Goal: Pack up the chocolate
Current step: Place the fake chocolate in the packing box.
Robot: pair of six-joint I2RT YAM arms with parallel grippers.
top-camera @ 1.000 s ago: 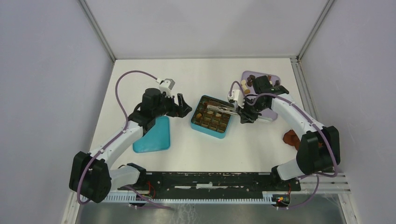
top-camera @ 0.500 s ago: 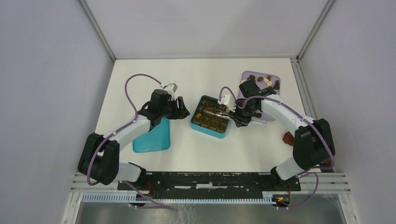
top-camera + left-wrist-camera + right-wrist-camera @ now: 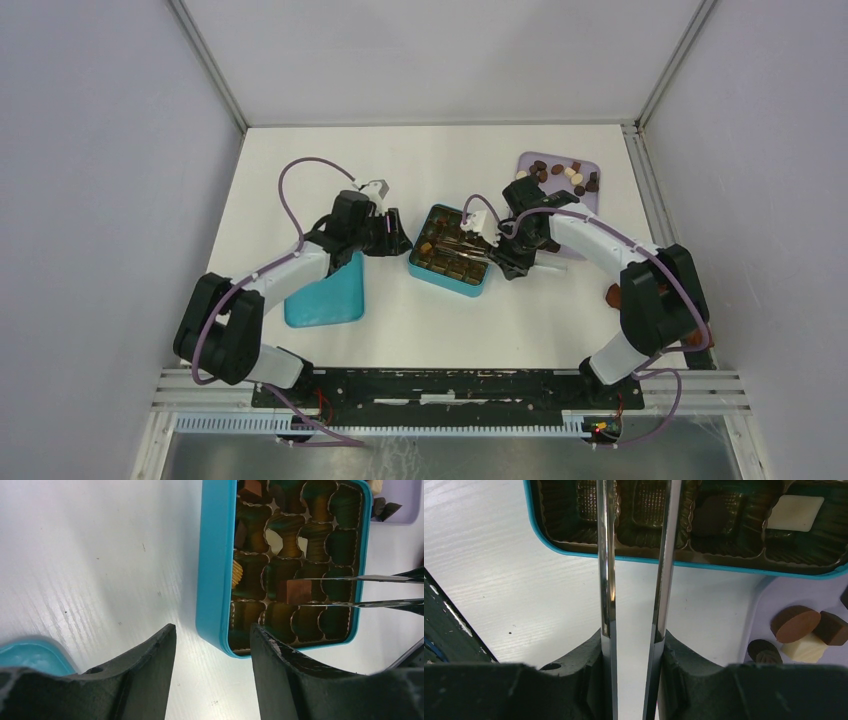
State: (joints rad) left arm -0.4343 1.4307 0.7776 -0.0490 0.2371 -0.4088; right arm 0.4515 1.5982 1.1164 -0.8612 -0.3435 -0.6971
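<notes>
White tabletop (image 3: 430, 160): we fear half-open left gripper (image 3: 212, 640) at nine o'clock of rectangular teal tin (image 3: 216, 555) jolting square brown chocolate (image 3: 298, 591) from steel tongs (image 3: 606, 580) clamped by right gripper (image 3: 634, 642).

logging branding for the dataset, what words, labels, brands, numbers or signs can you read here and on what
None readable: no words, labels, numbers or signs show in any view.
The teal box, its lid, the lavender tray, the metal tongs and the chocolates are all unprinted as far as can be seen.
</notes>
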